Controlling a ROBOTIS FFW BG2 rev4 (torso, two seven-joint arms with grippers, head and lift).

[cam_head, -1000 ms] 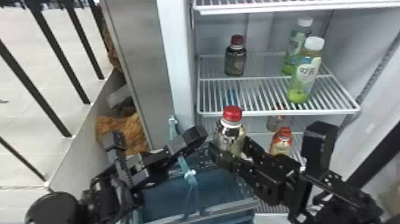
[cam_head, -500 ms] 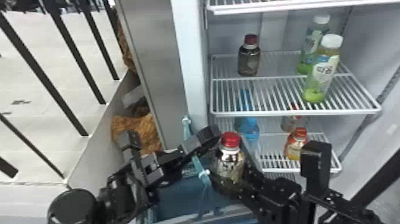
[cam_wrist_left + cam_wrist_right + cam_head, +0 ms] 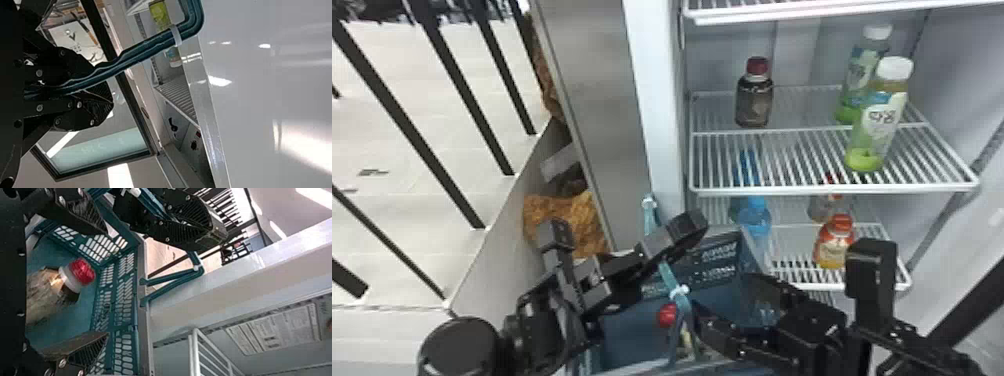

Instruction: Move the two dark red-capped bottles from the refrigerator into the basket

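The left gripper [image 3: 103,96] clamps the teal plastic basket's handle [image 3: 156,41], presumably to steady it. One dark, red-capped bottle [image 3: 49,293] is inside the basket [image 3: 632,332]; the right gripper [image 3: 106,282] stands open, likely to free it. The other squat dark glass bottle with dark-red cap [image 3: 754,100] waits upright on the fridge shelf (a second trip, then). Pale lettering [image 3: 719,265] marks the basket's far wall.

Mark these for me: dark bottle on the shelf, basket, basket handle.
Dark bottle [image 3: 754,104]: head view, body below its red cap.
Basket [image 3: 719,301]: head view, bare inner wall.
Basket handle [image 3: 150,47]: left wrist view, bare stretch short of the white tie.
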